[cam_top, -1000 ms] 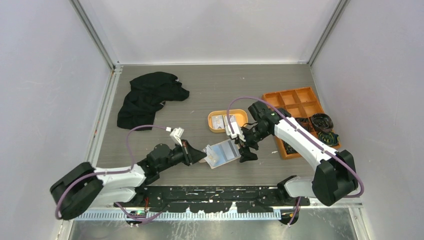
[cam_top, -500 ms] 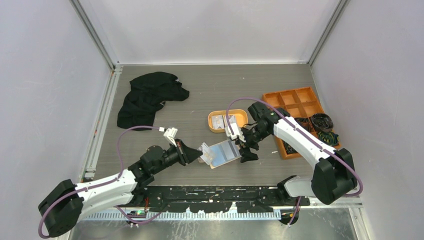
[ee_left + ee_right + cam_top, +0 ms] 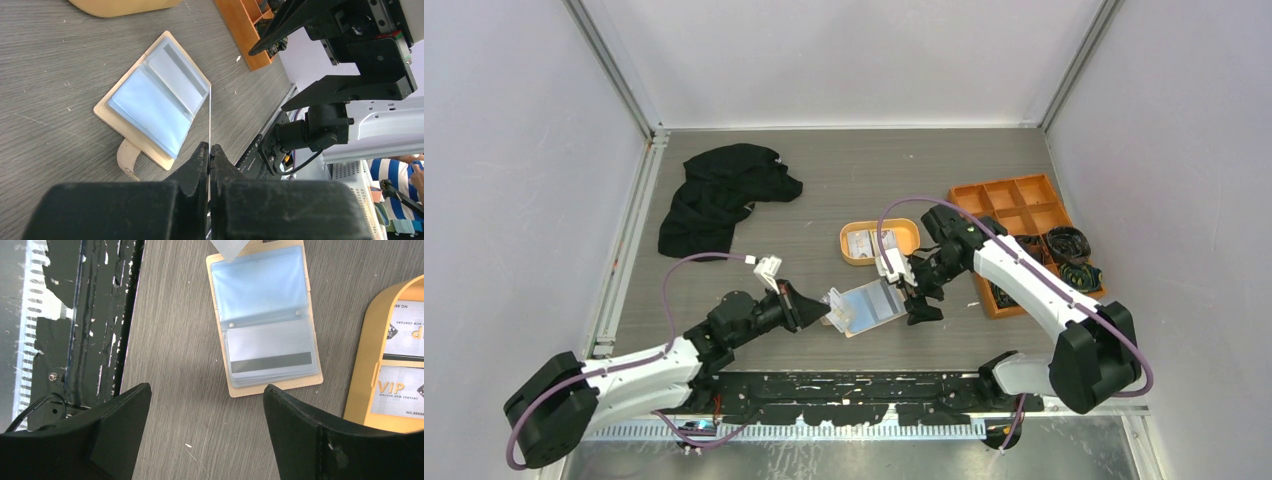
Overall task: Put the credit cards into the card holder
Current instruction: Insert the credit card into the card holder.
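Note:
The card holder lies open on the table, pale blue pockets up, and also shows in the left wrist view and the right wrist view. One pocket holds a card with a dark stripe. My left gripper is shut on a thin pale credit card, seen edge-on. Its far end is at the holder's left edge. My right gripper is open and empty, hovering just right of the holder. Two more cards lie in the orange oval tray.
An orange compartmented box with dark coiled bands stands at the right, close behind my right arm. A black cloth lies at the back left. The oval tray sits just behind the holder.
My left arm has drawn back a little to the left with the card still gripped. The right gripper and the holder have hardly moved.

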`<act>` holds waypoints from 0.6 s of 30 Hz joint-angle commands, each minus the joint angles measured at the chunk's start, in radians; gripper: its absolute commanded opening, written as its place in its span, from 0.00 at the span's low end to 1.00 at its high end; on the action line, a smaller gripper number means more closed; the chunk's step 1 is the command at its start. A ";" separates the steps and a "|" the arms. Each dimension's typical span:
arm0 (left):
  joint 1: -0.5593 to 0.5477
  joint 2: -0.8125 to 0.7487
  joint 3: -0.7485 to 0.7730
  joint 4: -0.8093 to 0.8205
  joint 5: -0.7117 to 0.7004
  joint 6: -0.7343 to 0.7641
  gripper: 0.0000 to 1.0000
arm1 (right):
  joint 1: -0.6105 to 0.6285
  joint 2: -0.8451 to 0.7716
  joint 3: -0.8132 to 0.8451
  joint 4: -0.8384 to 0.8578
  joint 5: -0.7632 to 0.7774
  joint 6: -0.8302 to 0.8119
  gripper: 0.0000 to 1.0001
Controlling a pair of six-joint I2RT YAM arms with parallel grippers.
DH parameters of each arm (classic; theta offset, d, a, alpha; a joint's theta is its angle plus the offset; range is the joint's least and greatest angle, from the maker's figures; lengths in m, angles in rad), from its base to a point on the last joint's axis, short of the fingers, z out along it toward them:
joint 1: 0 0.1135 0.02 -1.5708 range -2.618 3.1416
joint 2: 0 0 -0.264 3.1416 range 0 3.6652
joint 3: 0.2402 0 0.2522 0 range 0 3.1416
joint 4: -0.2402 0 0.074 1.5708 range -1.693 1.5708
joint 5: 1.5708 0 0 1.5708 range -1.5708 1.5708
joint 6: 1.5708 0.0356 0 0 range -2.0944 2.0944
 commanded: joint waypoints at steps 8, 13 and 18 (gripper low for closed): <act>0.004 0.197 0.002 0.242 0.047 -0.050 0.00 | -0.002 -0.002 0.000 -0.022 0.041 -0.057 0.88; 0.004 0.300 0.018 0.317 0.050 -0.079 0.00 | -0.001 0.015 0.001 -0.030 0.059 -0.066 0.88; 0.004 0.378 0.052 0.314 0.009 -0.101 0.00 | -0.002 0.014 -0.001 -0.033 0.107 -0.077 0.87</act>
